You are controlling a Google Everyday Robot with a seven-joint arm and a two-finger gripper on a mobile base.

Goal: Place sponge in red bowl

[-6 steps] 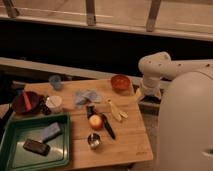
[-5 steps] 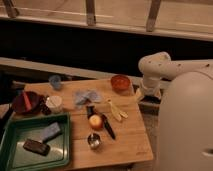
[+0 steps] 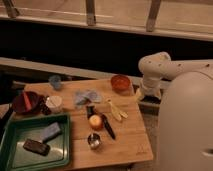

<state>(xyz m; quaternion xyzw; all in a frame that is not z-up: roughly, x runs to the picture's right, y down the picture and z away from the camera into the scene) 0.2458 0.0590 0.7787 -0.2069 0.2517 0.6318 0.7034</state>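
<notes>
Light wood surface (image 3: 127, 140), matt grain; green plastic tray (image 3: 15, 135), sl. gloss; sponge (image 3: 50, 132) soft, matt; red bowl (image 3: 120, 82) smooth, glossy; cup (image 3: 93, 141) lwr ctr, shiny metal; claw (image 3: 145, 94) mid-right, pale matt plastic.

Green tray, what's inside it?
A pale sponge and a dark brown block lie inside the green tray; the floor beneath them is hidden. The claw hangs beside the table, near the red bowl.

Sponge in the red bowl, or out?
Out. The sponge lies in the green tray; the red bowl looks empty. The gripper hangs by the table's right edge, far from the sponge.
</notes>
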